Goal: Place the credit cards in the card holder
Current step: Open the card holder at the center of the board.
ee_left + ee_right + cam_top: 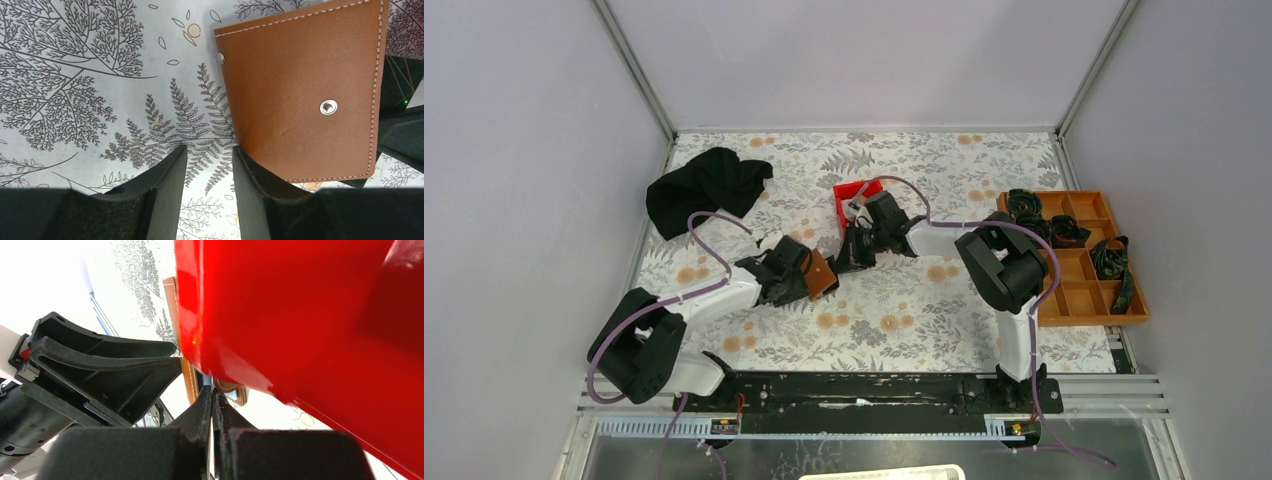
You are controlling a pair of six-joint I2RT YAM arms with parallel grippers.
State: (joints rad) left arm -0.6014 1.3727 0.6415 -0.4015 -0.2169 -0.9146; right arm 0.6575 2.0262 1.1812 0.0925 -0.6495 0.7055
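**Position.** The wallet (300, 95) sits on the patterned surface (874, 330) at the centre of the top view. It appears folded, and a snap stud shows on its outer face. It fills the upper right of the left wrist view.

**Left end effector** (210, 150). It is spread about halfway, with only bare surface in the gap. One finger (255, 190) meets the wallet's lower left edge from the outside, so nothing is gripped.

**Right end effector** (212, 395). It is pressed together, close beside the red bin (310, 315) that fills the right half of its own view. No card shows between the tips. Whether they pinch the small brown tab just beyond them cannot be told.

**Credit cards.** None is visible in any view, and the right arm hides the inside of the bin.

**Risks, as judged:**
- The wallet's open side faces the right tips, so a card brought from the other side would have nowhere to go.
- A finger pressing only on the wallet's edge would likely slide it across the surface rather than hold it down.
- The two end effectors work very near each other at the centre, and a careless reach could make them collide.
- The right tips are close to the bin wall and could shove or tip the bin.

The black cloth (709, 190) at upper left and the orange tray (1094, 320) at the right edge are well apart from the work.
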